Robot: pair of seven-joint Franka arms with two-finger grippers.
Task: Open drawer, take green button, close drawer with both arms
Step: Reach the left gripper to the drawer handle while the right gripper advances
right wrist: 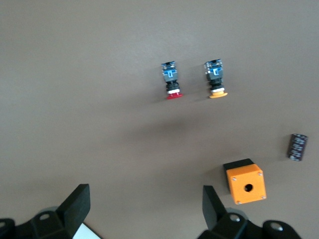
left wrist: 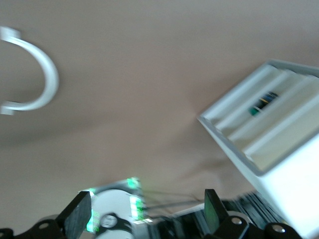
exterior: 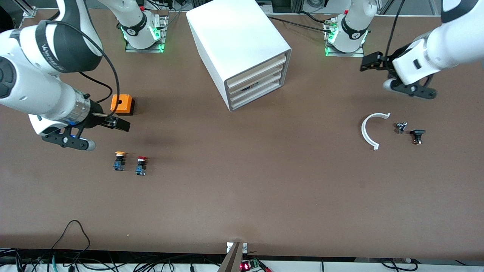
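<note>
Drawer (exterior: 254, 84) first: it sits shut in the white cabinet (exterior: 236, 41) standing mid-table, close to my two bases, its stack of four shallow trays angled toward my left arm's end and toward the front camera. Through a slot between the trays I can make out something small and dark with a touch of green, clearest in my left wrist view (left wrist: 262, 103); I judge that to be the green button, though I cannot tell its shape for sure.

Nothing of the job is done yet, as I read it: no tray is pulled out and neither claw has anything in it. My left claw (exterior: 372, 63) hangs open over bare table at my left arm's end, near that base, with the white curved strip (exterior: 368, 130) and two small dark parts (exterior: 410, 132) lying nearer the front camera. My right claw (exterior: 115, 122) is open too, hovering just beside the orange box (exterior: 123, 104), above the table at my right arm's end. The yellow-capped button (exterior: 119, 160) and red-capped button (exterior: 140, 165) stand side by side nearer the front camera; those I should leave alone.

So the step in hand is the approach. Next I would bring one claw level with the right tray's front edge, hook or pinch it, and pull straight out along the cabinet's slant, while my other arm waits to reach in. The fronts are plain and closely stacked, so catching the wrong tray is my main worry.
</note>
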